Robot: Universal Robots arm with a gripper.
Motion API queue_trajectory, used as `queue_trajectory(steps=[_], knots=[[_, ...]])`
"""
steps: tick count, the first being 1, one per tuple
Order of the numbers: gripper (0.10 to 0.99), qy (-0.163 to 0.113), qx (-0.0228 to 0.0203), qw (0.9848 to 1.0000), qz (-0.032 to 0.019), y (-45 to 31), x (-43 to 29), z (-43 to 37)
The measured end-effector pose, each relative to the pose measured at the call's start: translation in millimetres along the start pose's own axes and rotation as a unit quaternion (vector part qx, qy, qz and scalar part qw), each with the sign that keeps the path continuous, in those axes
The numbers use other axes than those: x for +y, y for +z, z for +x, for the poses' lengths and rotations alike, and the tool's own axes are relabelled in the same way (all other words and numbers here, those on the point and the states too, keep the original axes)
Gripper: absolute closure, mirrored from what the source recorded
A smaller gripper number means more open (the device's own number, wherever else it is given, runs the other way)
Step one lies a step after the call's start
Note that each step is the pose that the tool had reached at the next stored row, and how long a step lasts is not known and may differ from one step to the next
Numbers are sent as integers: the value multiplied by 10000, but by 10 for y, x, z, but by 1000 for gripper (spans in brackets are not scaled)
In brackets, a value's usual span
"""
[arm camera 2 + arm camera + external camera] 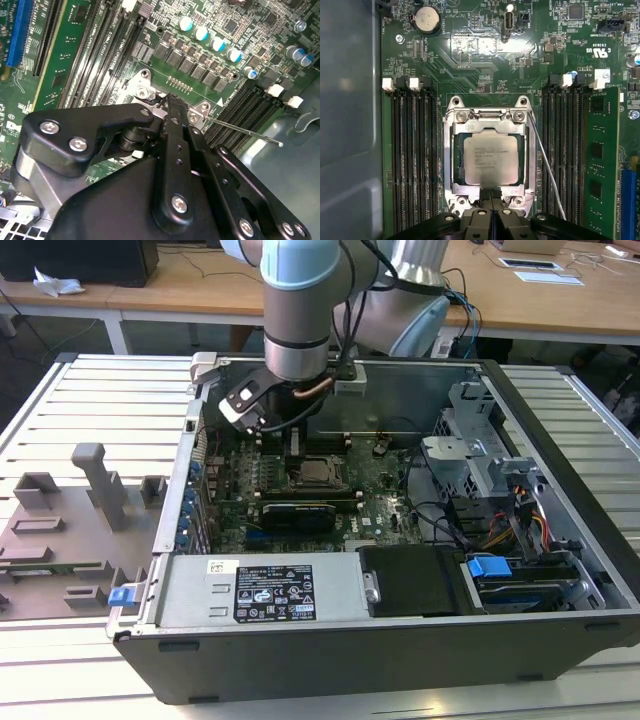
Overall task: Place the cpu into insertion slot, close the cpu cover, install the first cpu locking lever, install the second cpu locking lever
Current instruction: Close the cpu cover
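Fingers [484, 200], seemingly together, touch the cpu cover [532, 150]; the cpu [487, 160] lies flat beneath.

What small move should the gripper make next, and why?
Probably shift the shut gripper sideways to the thin silver wire lever, which angles loose. The silvery square cpu already sits under the silver frame cpu cover.

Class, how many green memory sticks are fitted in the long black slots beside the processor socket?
1. The memory stick stands in the outermost slot, next to the blue connector. The other slots look empty, though the gripper hides their ends.
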State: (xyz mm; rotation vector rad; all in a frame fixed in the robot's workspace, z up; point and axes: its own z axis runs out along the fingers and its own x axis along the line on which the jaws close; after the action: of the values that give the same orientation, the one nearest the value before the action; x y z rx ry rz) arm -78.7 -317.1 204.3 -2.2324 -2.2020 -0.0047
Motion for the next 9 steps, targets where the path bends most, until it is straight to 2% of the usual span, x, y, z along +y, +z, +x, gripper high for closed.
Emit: queue_trajectory(steps=[2, 3, 6, 9], knots=[[980, 1, 40, 10000, -2, -2, 23, -1], [980, 0, 78, 10000, -2, -5, 51, -2], [980, 1, 167, 9998, 49, -17, 240, -6], [980, 1, 169, 9998, 79, -54, 341, -5]])
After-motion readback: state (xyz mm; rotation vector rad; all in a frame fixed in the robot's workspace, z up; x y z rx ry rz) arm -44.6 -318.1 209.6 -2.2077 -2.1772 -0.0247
